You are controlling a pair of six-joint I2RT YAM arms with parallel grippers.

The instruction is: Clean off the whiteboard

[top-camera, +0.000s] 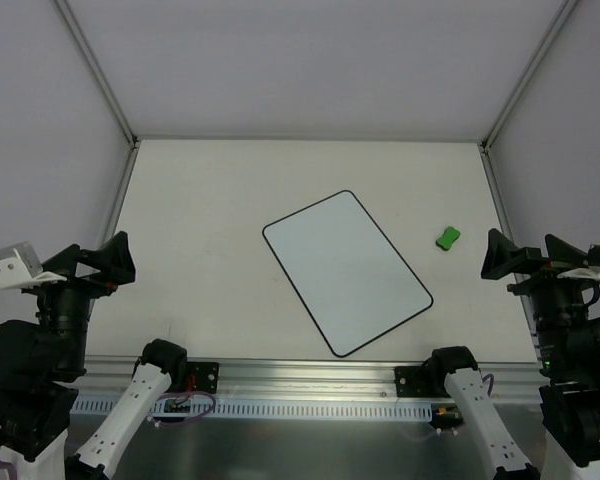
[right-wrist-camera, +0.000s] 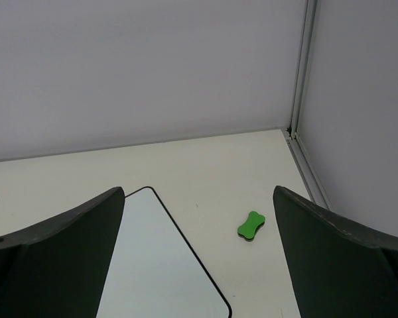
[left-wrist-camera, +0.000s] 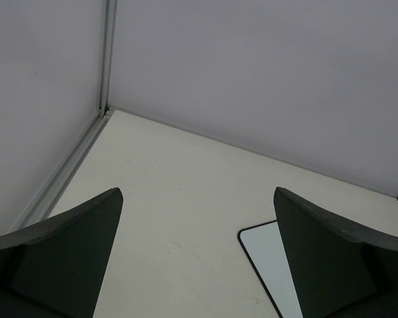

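The right end effector [top-camera: 496,258] hangs at the table's [top-camera: 200,200] right edge with its 2 fingers spread wide and nothing between them. The left end effector [top-camera: 120,262] is the same at the left edge.

The green eraser [top-camera: 447,237] lies just ahead of the right one and slightly to its left, so I judge the right arm much the nearer for a pickup. Its long axis runs slantwise, far-right to near-left in the top view.

Left of it, apart from it, the whiteboard [top-camera: 347,272] lies flat mid-table. It is turned so its long axis runs from far-left to near-right.

No drawing shows on the board, though faint marks could escape these views. The left wrist view catches only 1 corner of the board and no eraser. In the right wrist view a finger hides the board's left part.
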